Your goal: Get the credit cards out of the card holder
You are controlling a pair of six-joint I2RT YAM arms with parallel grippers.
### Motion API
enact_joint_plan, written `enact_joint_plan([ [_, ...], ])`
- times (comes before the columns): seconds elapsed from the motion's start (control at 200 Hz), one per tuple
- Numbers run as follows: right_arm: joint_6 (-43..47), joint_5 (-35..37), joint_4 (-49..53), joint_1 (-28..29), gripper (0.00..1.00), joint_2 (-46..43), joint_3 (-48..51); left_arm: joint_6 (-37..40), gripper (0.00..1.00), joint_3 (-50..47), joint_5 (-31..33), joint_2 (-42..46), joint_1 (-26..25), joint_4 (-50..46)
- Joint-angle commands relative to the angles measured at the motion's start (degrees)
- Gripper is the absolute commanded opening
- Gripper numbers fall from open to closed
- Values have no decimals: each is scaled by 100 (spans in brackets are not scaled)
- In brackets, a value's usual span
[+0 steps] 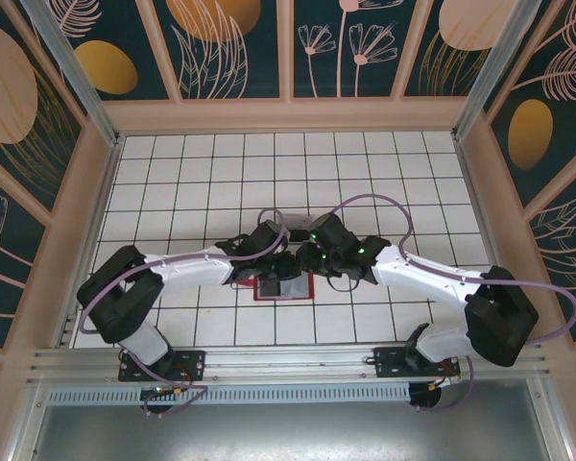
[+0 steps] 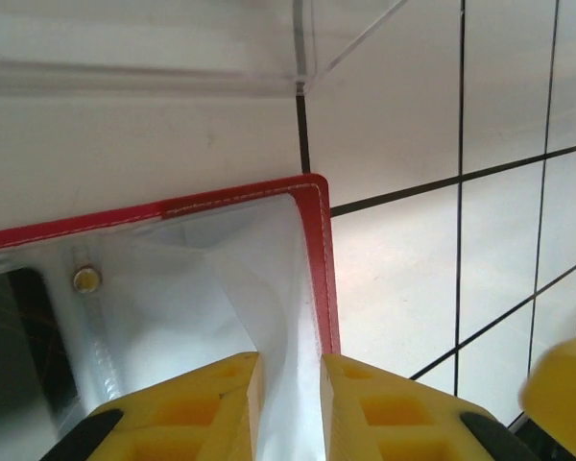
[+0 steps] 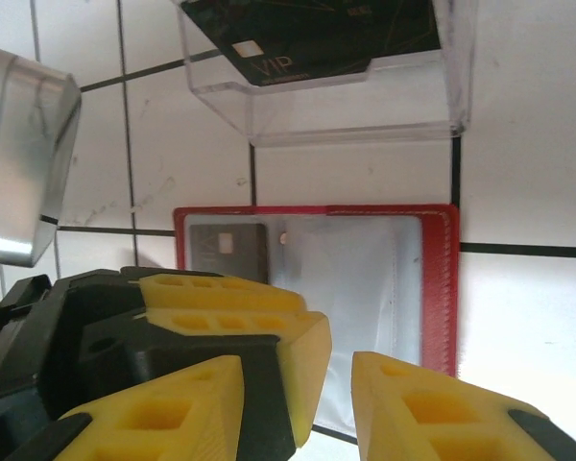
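One flat grey plastic card [image 3: 228, 252] in the left pocket of the small red folding wallet [image 3: 442, 288], open a couple of tiles in from the white tiled table's [image 1: 365, 163] near edge, ahead of the right gripper [image 3: 312, 394], fingers spread, empty. Left gripper [image 2: 290, 384] on the lining: pinching or not, can't tell.
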State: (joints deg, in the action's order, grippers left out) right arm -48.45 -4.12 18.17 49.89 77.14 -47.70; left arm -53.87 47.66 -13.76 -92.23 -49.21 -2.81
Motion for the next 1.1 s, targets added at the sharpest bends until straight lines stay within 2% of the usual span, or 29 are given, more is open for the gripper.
enact_joint_plan([
  [0.0, -99, -288, -358, -36, 36, -56, 164, 139, 25, 30, 171, 256, 93, -89],
  [0.275, -246, -880, -1068, -32, 34, 321, 285, 379, 24, -676, 216, 929, 672, -360],
  [0.45, -264, -1213, -1389, -23, 32, 724, 246, 602, 23, -1014, 313, 1167, 838, -619],
  [0.706, -209, -1736, -2036, -14, 29, 1282, 358, 784, 20, -1148, 208, 1043, 878, -696],
  [0.796, -179, -1875, -2111, -13, 28, 1458, 334, 892, 20, -1120, 372, 960, 880, -879],
  [1.096, -49, -1961, -2214, -32, 27, 1833, 352, 1176, 20, -1018, 325, 627, 879, -1129],
])
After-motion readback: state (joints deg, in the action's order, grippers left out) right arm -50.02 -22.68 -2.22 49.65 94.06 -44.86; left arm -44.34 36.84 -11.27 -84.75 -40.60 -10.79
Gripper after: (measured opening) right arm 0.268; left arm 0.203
